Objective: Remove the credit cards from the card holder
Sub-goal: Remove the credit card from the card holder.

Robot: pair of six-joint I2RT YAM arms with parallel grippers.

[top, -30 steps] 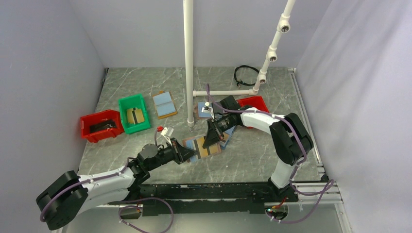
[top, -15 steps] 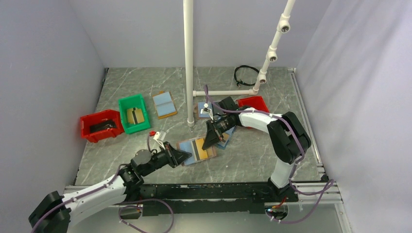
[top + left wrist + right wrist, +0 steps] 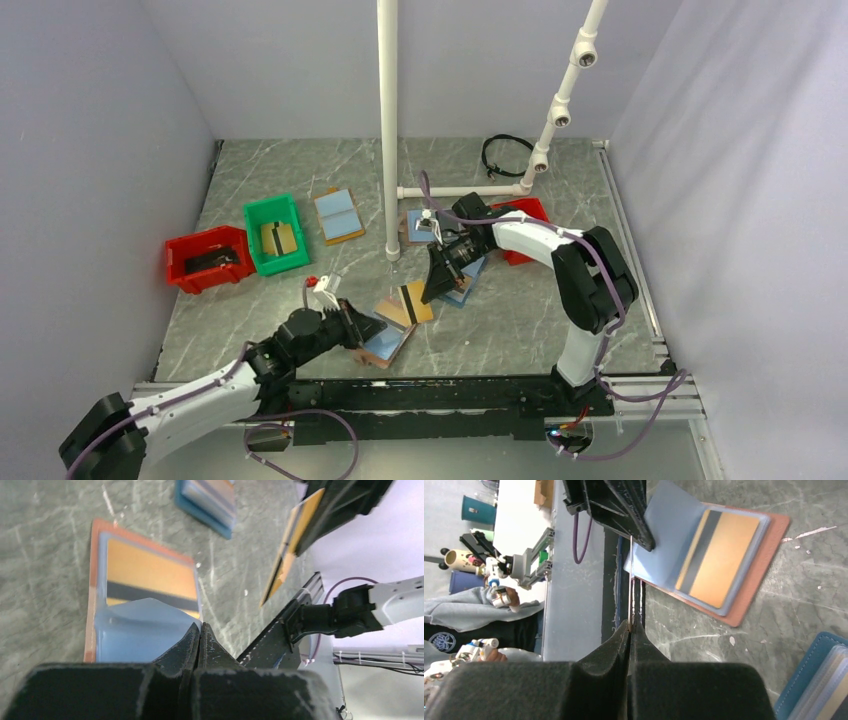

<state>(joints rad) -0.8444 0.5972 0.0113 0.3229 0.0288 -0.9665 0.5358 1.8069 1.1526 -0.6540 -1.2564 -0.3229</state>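
Observation:
A tan-rimmed card holder (image 3: 390, 347) with a light blue inside lies open near the front edge. My left gripper (image 3: 372, 327) is shut on the edge of its near blue flap (image 3: 135, 630). The far half shows a gold card with a black stripe (image 3: 150, 572). My right gripper (image 3: 430, 292) is shut on another gold, black-striped card (image 3: 408, 303), held free of the holder and seen edge-on in the right wrist view (image 3: 631, 580). In the left wrist view that card (image 3: 292, 545) hangs tilted above the table. No dark grey card shows in this holder.
A navy-rimmed holder (image 3: 462, 287) lies under the right arm. Another tan-rimmed holder (image 3: 410, 222) sits just right of the upright white pipe (image 3: 388, 130), partly hidden. A blue-paged holder (image 3: 338, 214), a green bin (image 3: 276, 212) with gold cards and a red bin (image 3: 207, 245) with dark cards stand to the left.
My right gripper shut on the gold card, which has come out of the holder. My left gripper drew back toward its base, dragging the holder along and turning it.

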